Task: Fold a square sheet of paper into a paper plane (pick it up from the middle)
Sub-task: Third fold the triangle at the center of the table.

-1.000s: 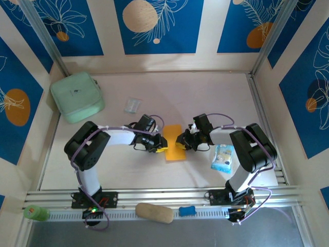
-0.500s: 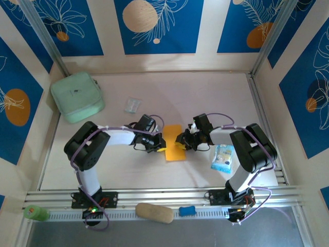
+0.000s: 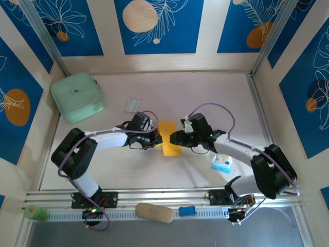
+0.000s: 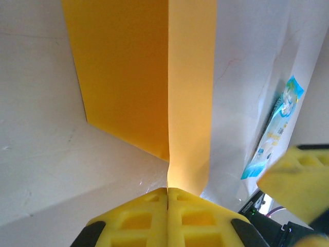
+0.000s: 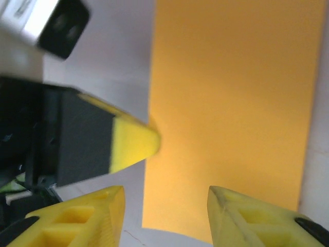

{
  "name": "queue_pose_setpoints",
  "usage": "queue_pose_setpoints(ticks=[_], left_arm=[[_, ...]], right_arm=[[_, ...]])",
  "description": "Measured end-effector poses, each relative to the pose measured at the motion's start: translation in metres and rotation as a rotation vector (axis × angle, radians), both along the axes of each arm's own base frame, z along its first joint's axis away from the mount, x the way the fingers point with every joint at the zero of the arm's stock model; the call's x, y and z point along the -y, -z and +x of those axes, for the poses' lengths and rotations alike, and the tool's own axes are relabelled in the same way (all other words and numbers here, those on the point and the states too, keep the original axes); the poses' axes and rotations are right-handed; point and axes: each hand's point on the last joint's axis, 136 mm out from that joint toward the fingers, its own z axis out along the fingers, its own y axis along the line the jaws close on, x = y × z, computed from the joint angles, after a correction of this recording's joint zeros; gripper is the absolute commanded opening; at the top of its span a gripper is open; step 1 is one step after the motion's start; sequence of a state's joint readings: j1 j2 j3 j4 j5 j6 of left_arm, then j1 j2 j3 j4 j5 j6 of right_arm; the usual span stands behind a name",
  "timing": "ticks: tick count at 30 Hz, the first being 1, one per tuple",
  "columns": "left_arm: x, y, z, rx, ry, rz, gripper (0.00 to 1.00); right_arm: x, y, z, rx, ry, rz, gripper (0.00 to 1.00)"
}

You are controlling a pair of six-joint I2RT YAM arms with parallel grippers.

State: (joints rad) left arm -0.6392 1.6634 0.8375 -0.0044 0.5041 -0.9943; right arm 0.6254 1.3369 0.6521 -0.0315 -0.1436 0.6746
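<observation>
From above, the thin orange-yellow square sheet of paper (image 3: 168, 139), folded to a narrow oblong, lies mid-table between the left gripper (image 3: 157, 139) at its left edge and the right gripper (image 3: 175, 138) at its right edge, with a small blue-and-white plastic packet (image 3: 222, 162) nearby to the right. In the left wrist view the left gripper (image 4: 167, 206) has its yellow fingers (image 4: 133, 222) pressed together on the sheet's (image 4: 123, 77) near edge, where a raised fold runs into the pinch. In the right wrist view the right gripper (image 5: 164, 213) stands parted, holding nothing, its fingers (image 5: 77, 218) spread over the sheet's (image 5: 231, 103) near end.
</observation>
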Motion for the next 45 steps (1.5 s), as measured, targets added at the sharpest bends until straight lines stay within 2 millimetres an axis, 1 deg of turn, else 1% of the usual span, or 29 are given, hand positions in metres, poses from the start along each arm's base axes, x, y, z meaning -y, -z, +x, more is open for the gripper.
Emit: queue_pose_setpoints(ticks=[2, 7, 10, 13, 17, 20, 26, 31, 35, 37, 42, 45], left_arm=[[0.0, 0.0, 0.0, -0.002, -0.003, -0.001, 0.0], [-0.001, 0.001, 0.0, -0.006, -0.01, -0.003, 0.0], [-0.001, -0.003, 0.001, -0.004, -0.017, -0.01, 0.0], [-0.001, -0.006, 0.003, 0.003, -0.019, -0.02, 0.0], [0.0, -0.007, 0.002, 0.001, -0.017, -0.023, 0.0], [0.0, -0.007, 0.002, 0.001, -0.015, -0.027, 0.0], [0.0, -0.007, 0.002, 0.002, -0.015, -0.028, 0.0], [0.0, -0.007, 0.002, 0.002, -0.014, -0.028, 0.0], [0.0, -0.008, 0.002, 0.002, -0.014, -0.029, 0.0], [0.0, -0.008, 0.002, 0.003, -0.015, -0.029, 0.0], [0.0, -0.008, 0.002, 0.002, -0.015, -0.028, 0.0], [0.0, -0.008, 0.002, 0.003, -0.015, -0.029, 0.0]], right_arm=[[-0.006, 0.0, -0.011, 0.112, -0.06, -0.04, 0.5], [-0.021, 0.015, -0.04, 0.384, -0.263, -0.197, 0.52], [-0.035, 0.018, -0.053, 0.555, -0.391, -0.281, 0.52], [-0.046, 0.019, -0.058, 0.701, -0.468, -0.36, 0.52], [-0.048, 0.022, -0.053, 0.845, -0.503, -0.472, 0.52], [-0.047, 0.025, -0.049, 0.905, -0.517, -0.539, 0.52], [-0.048, 0.031, -0.046, 0.966, -0.542, -0.616, 0.51], [-0.041, 0.046, -0.042, 0.972, -0.552, -0.705, 0.47], [-0.038, 0.045, -0.039, 0.981, -0.532, -0.732, 0.44], [-0.037, 0.044, -0.037, 0.988, -0.519, -0.738, 0.41], [-0.034, 0.043, -0.036, 0.995, -0.499, -0.747, 0.26], [-0.033, 0.042, -0.035, 0.994, -0.486, -0.749, 0.19]])
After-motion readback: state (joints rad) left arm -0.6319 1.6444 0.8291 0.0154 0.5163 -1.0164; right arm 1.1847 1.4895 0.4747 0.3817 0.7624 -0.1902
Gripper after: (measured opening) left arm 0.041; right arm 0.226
